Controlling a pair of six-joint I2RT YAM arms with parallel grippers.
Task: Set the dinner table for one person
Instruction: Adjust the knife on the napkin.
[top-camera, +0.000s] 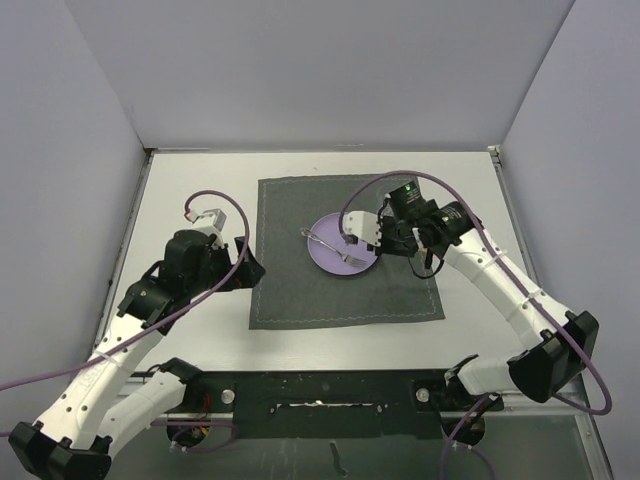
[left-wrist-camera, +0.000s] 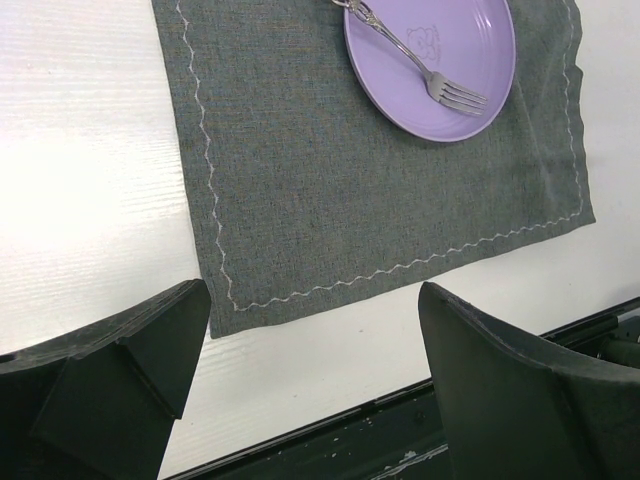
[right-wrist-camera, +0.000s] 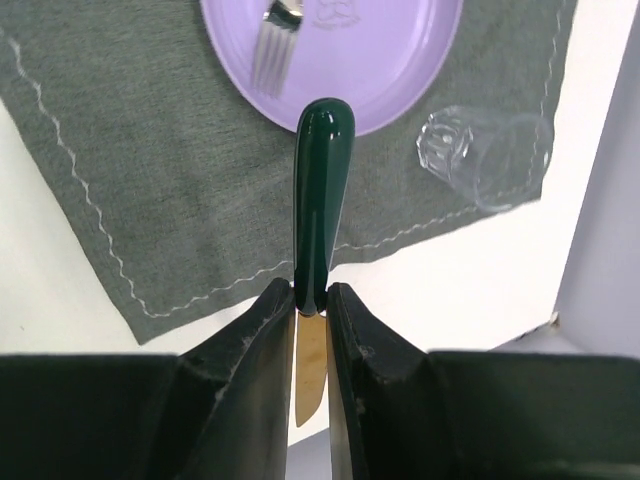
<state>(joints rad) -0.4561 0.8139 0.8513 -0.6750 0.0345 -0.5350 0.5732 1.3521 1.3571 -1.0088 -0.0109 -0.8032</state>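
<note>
**Dinner table (top-camera: 330, 350) — flat white top, placemat and plate on it**

Lies flat and fills the middle of the top view. Its metal-rail front edge runs left–right just beyond the arm bases, and the top looks wider that way than deep. A dark grey stitched placemat (top-camera: 300, 290) lies on its middle, long side parallel to the rail.

The left gripper (left-wrist-camera: 315, 300) has its fingers wide apart with nothing between them. It hangs over bare white beside the placemat's left edge. The right gripper (right-wrist-camera: 311, 292) is clamped on a knife (right-wrist-camera: 322, 180), above the right side of the purple plate (top-camera: 330, 266).

The plate sits on the placemat, toward the far half, and holds one fork (top-camera: 335, 248).

A clear glass (right-wrist-camera: 485, 155) sits at the placemat's edge, wholly on the cloth; upright or tipped — cannot tell. Only the right wrist view shows it, since the right arm covers that spot in the top view.

The knife's dark green handle juts past the fingertips, its rounded end over the plate rim. The blade runs back between the fingers.

The fork lies across the plate, tines near right and handle end at the far-left rim.
</note>
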